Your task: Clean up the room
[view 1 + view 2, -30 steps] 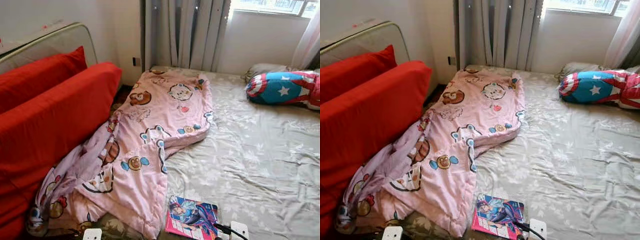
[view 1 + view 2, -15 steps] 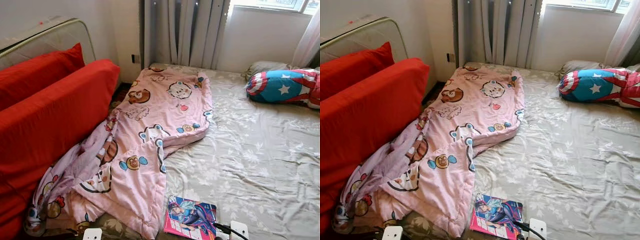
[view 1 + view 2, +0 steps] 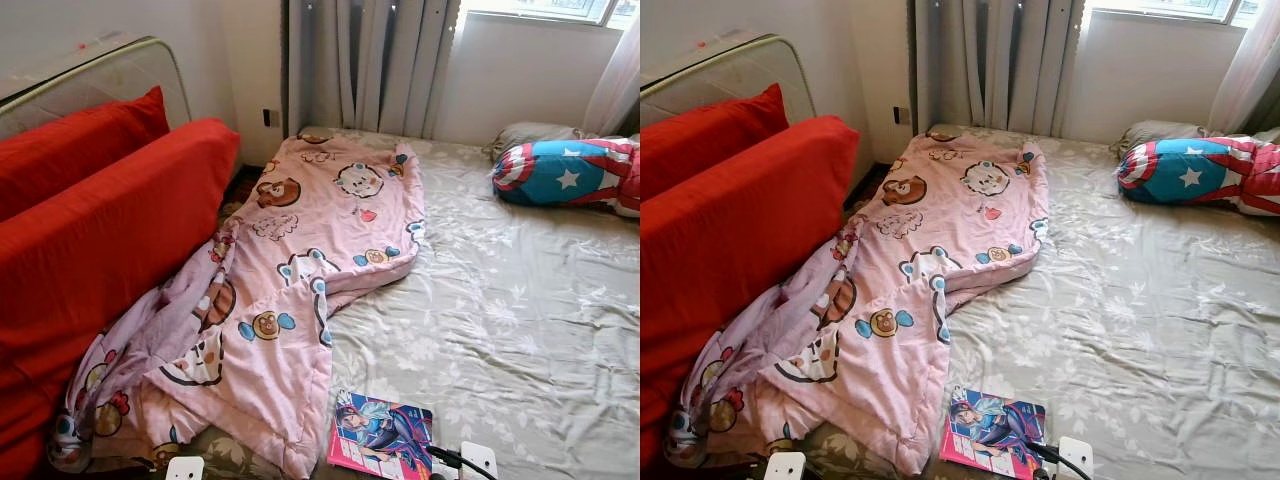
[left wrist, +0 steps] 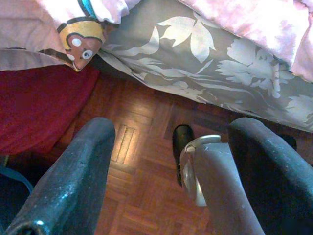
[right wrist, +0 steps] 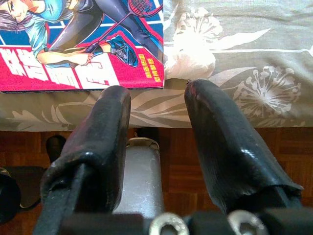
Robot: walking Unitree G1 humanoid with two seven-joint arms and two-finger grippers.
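Head views match before: pink blanket, comic book unmoved

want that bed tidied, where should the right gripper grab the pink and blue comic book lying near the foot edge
Probably by the near short edge of the pink and blue comic book, coming in low from the foot of the bed. The book lies flat on the grey floral bedsheet with that edge almost at the mattress rim, and the open right gripper already faces it, so one finger could slide under.
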